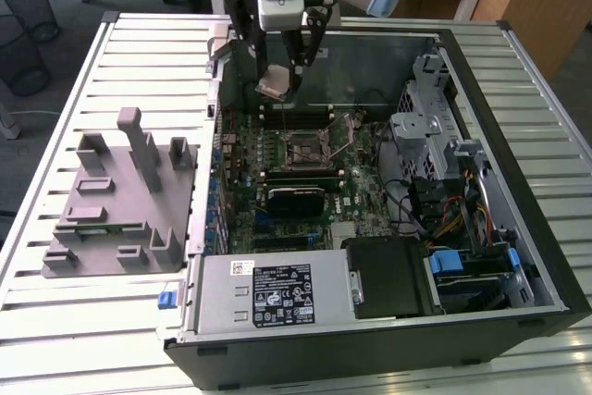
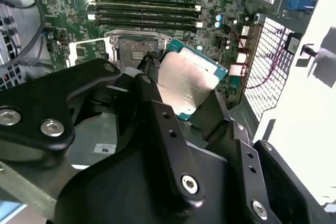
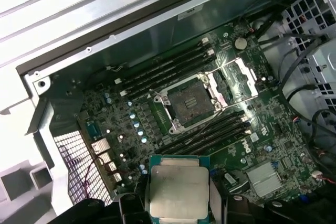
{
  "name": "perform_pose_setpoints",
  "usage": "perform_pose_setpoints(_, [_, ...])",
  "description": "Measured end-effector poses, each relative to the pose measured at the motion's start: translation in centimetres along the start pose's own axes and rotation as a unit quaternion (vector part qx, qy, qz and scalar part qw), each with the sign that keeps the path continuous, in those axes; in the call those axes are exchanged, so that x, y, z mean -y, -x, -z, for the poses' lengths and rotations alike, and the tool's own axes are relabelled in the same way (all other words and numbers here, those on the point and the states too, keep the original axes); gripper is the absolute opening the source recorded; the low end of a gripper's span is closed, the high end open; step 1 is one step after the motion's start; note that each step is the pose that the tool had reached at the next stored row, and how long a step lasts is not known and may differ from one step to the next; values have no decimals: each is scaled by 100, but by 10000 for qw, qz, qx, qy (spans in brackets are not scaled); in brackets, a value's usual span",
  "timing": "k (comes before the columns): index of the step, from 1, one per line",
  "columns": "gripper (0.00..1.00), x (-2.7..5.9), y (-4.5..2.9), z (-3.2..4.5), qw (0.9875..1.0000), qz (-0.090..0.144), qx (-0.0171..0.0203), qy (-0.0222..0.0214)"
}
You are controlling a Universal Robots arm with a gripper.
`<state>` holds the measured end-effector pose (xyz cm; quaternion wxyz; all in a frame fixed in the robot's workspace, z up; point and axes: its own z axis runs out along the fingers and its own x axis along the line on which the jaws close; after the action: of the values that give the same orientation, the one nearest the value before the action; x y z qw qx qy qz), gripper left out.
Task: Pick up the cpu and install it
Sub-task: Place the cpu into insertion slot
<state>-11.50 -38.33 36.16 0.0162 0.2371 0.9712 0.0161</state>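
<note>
- The cpu (image 3: 177,191) is in the air, clamped by two opposite edges between the closed fingers of the gripper (image 1: 275,82). I judge this edge hold is meant to keep its underside free.
- Its silvery lid faces up toward the wrist. It is square, so it has no long axis, and it looks slightly tilted in the exterior view.
- It hangs inside the open case (image 1: 370,62), over the motherboard (image 1: 242,150) near the case's far wall, short of the empty, unlatched socket (image 3: 190,100).
</note>
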Motion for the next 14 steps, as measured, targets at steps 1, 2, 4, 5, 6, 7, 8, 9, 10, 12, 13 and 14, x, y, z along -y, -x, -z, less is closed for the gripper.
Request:
perform_pose_setpoints(1, [54, -2, -1, -4, 10000, -47, 2, -1])
perform_pose_setpoints(2, [54, -4, -2, -7, 10000, -82, 3, -1])
perform_pose_setpoints(4, [54, -6, -2, -9, 10000, -93, 4, -2])
perform_pose_setpoints(5, [54, -7, -2, -11, 10000, -93, 4, -2])
perform_pose_setpoints(6, [54, -9, -2, -12, 10000, -94, 4, -2])
perform_pose_setpoints(7, [54, -13, -2, -14, 10000, -95, 4, -3])
perform_pose_setpoints(8, [54, -15, -2, -18, 10000, -100, 4, -2])
perform_pose_setpoints(9, [54, -16, -2, -21, 9999, -115, 5, -2])
perform_pose_setpoints(10, [54, -17, -2, -25, 9999, -143, 6, -3])
perform_pose_setpoints(12, [54, -19, -2, -33, 9997, -254, 11, -6])
perform_pose_setpoints(13, [54, -19, -2, -38, 9995, -328, 14, -9])
perform_pose_setpoints(14, [54, -19, -2, -42, 9992, -410, 17, -12])
